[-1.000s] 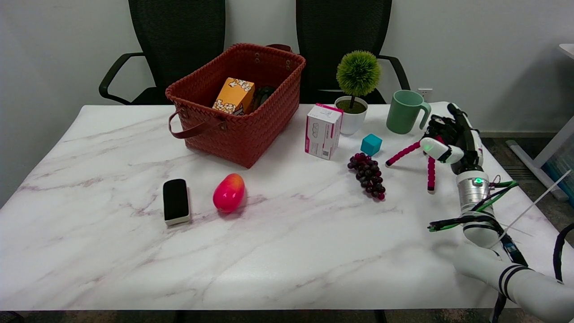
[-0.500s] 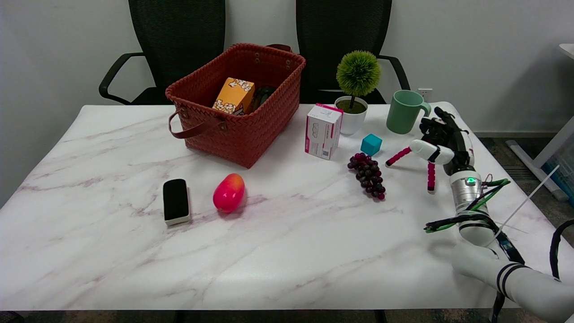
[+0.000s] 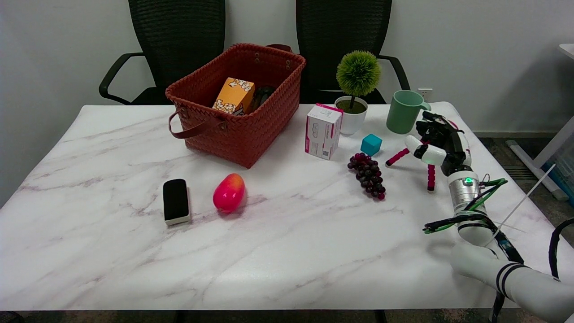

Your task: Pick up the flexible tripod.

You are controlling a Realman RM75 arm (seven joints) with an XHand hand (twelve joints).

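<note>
The right hand is over at the far right side of the tabletop, at the end of the white arm that comes in from the lower right corner. Its dark fingers are curled over the top of the flexible tripod, and its white thumb sits on the near side of it. It looks like the hand is grasping the tripod's top, but the hand hides that part, so I can't be fully sure how tight the hold is. Two pink bumpy legs stick out from under the hand. One leg points left toward the grapes, and the other points down toward me with its tip on the tabletop. I can't tell if the tripod is lifted at all. Just behind the hand stands a green mug. To the left of the tripod is a small teal cube, and the dark purple grapes lie just in front of it. Farther back is a little potted plant with a round green top, and a white and pink box stands right beside its pot. A red woven basket sits farther left, with a yellow popcorn box inside it. Near the front left lie a red mango and a black eraser, side by side but not touching.
</note>
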